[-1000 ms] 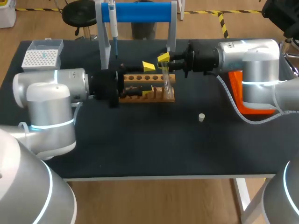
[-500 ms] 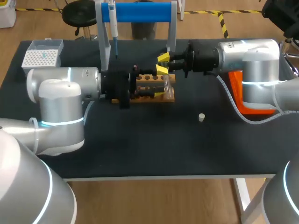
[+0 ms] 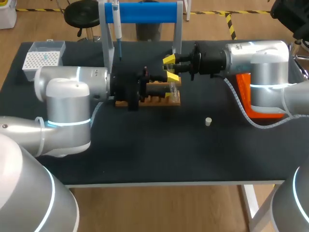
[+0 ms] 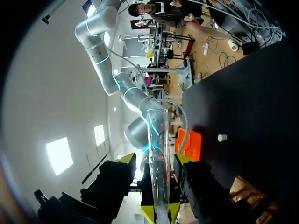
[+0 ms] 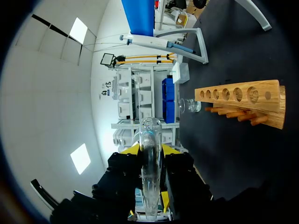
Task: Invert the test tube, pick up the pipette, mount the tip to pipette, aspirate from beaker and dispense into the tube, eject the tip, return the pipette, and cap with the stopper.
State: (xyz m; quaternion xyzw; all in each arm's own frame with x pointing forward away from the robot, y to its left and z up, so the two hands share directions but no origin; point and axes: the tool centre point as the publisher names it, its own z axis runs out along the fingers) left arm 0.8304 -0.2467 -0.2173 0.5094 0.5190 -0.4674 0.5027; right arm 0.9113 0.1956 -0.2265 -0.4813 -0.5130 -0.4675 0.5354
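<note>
The right claw pinches the clear test tube tight. The left claw has its fingers wide apart, and the tube stands between them with a gap on each side. Seen from above, both claws meet over the wooden rack in the upper middle. The little white stopper lies to its lower right.

Head camera overlooks table; wrist cameras closely share tube.
</note>
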